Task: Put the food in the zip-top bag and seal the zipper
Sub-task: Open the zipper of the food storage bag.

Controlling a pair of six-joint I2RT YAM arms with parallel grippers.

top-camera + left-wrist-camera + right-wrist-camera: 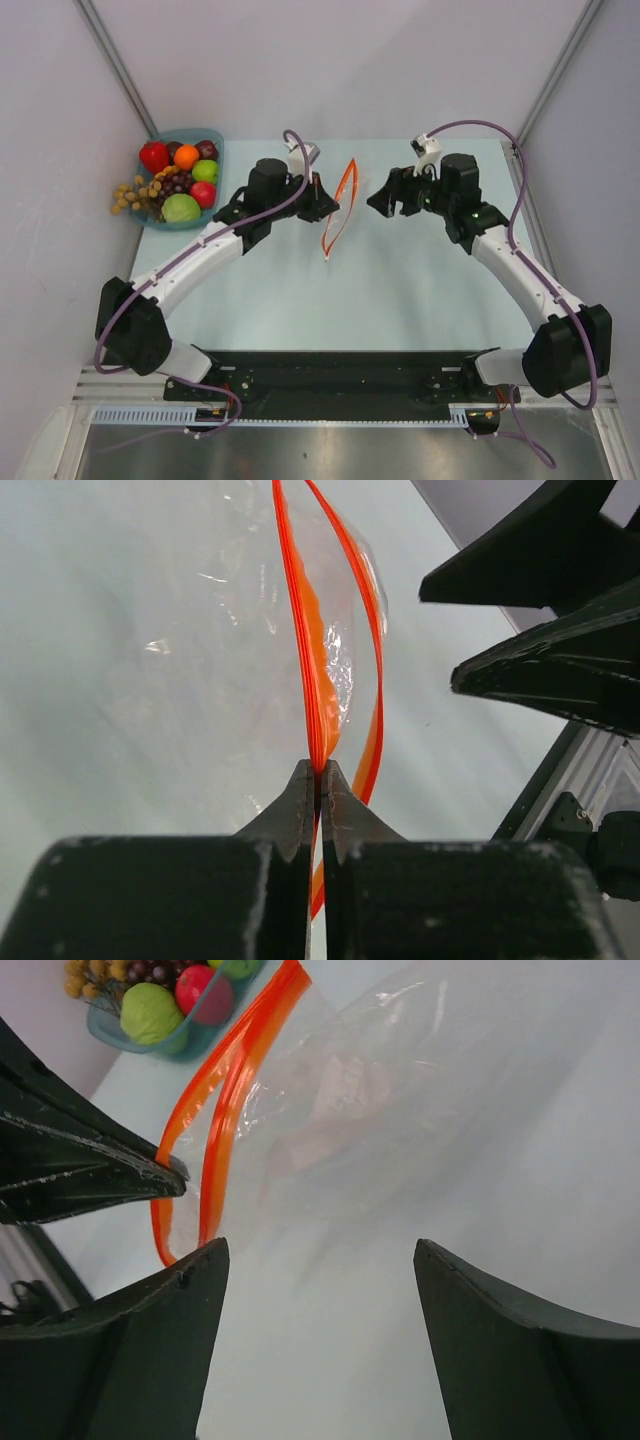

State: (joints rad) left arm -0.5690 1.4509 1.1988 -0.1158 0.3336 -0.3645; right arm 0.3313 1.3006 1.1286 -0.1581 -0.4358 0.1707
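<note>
Right now, from above, my left gripper (330, 205) is pinched shut on the orange zipper strip (325, 243) of the clear bag (339, 213). The bag hangs from it above the middle of the table (400, 290), between my two arms. My right gripper (375, 200) hangs just beside the bag on its other side, jaws apart, holding nothing. The fruit (182, 207) sits in and beside the blue tray (217, 140) at the far left corner, well apart from the bag. None is inside the bag yet.

Through my left wrist camera, my fingers meet on one lip of the strip only. The other lip bows away to the right, so the mouth gapes a little. I judge the step in hand is opening that mouth. To do it well, I should hold this pinch firm without twisting, since the film is floppy. My right side should take the free lip near its middle and draw it away gently, until the mouth rounds out wide enough for a fruit.

Through my right wrist camera, my jaws stand wide with the bag beyond them, not between them. The free lip lies off to the left, so I would have to shift that way before closing. A pale patch shows through the film, possibly a label. I cannot read anything on it, and I see no brand anywhere.
</note>
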